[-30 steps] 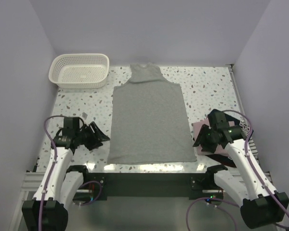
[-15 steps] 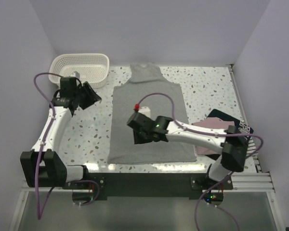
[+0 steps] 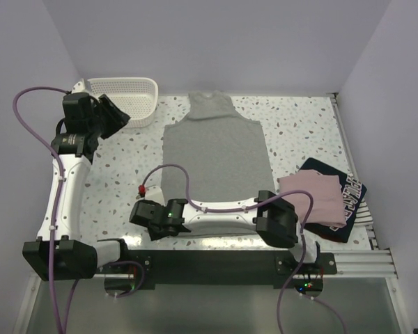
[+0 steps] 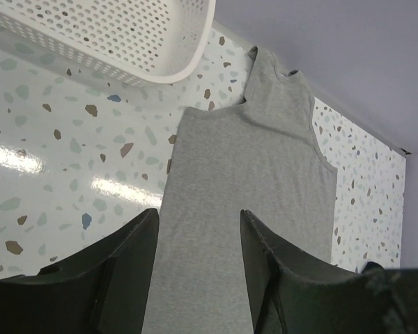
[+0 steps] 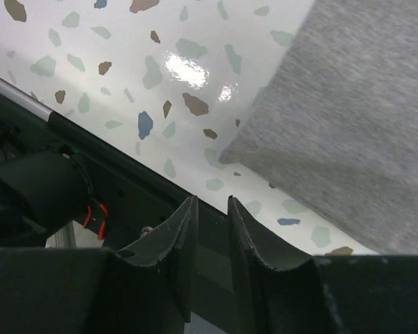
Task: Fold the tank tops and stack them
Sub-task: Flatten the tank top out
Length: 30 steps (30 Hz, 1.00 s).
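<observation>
Grey cloth: the grey tank top [image 3: 212, 174] lies flat on the table [image 3: 299, 132]. Its near hem corner is just beside the right gripper [image 5: 210, 209], a little ahead of it and not between the fingers.
Right gripper: the fingers are almost pressed together, with only a narrow slit and nothing in it.
Left gripper [image 4: 198, 217]: the fingers are about half open and hold nothing. The basket [image 4: 90, 35] is near it, and the grey top is below and ahead.
Other tops: the pink tank top [image 3: 313, 195] lies folded on the navy tank top [image 3: 345, 209], well apart from both grippers.
Risk: the slit seems too narrow for the hem, so I think a pinch from here can miss the corner or push it into wrinkles. With the left gripper so far away, a lift by one corner would probably give a skewed fold.
Change: half a second ago the right gripper was over the middle of the grey top and the left gripper was further from the basket. The grey top has not moved.
</observation>
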Tool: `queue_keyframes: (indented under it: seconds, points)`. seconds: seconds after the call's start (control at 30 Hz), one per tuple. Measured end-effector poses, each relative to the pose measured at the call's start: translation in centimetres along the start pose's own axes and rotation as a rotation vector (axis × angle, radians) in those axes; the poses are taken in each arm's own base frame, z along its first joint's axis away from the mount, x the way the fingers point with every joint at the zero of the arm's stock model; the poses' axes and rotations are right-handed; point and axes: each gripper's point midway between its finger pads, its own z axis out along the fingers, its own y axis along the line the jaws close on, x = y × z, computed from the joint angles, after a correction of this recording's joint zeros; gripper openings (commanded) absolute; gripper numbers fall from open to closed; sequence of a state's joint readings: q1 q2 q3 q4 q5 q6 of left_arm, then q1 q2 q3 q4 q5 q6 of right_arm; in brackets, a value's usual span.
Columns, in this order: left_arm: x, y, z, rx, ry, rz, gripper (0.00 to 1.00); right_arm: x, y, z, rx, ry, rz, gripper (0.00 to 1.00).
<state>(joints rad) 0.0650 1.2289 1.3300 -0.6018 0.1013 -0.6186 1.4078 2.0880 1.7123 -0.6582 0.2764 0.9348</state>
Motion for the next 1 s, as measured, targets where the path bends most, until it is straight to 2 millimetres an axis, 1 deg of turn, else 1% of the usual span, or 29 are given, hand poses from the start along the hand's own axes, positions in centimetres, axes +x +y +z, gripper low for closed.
queue_keyframes:
  seconds: [0.13, 0.27, 0.43, 0.53, 0.67, 0.9, 1.0]
  points:
    - [0.4, 0.1, 0.0, -0.002, 0.016, -0.004, 0.55, 0.0, 0.9, 1.4, 0.006, 0.003, 0.006, 0.27]
    - [0.6, 0.0, 0.1, 0.006, 0.029, -0.008, 0.55, 0.1, 1.1, 2.3, 0.021, 0.008, 0.014, 0.28]
    - [0.8, -0.2, 0.2, 0.014, 0.04, -0.012, 0.54, 0.5, 0.5, 3.4, 0.068, 0.013, 0.015, 0.31]
    - [0.9, -0.3, 0.3, 0.021, 0.046, -0.012, 0.54, 0.7, -0.3, 3.6, 0.101, 0.015, 0.011, 0.31]
    - [1.2, -0.3, 0.4, 0.027, 0.053, -0.013, 0.54, 0.8, -0.6, 3.6, 0.116, 0.014, 0.013, 0.32]
    - [2.6, 0.5, 1.2, 0.016, 0.089, -0.018, 0.54, 1.5, -1.0, 4.6, 0.134, 0.028, 0.009, 0.34]
    - [3.0, 0.7, 1.5, 0.015, 0.1, -0.02, 0.53, 1.9, -1.1, 5.2, 0.145, 0.035, 0.003, 0.32]
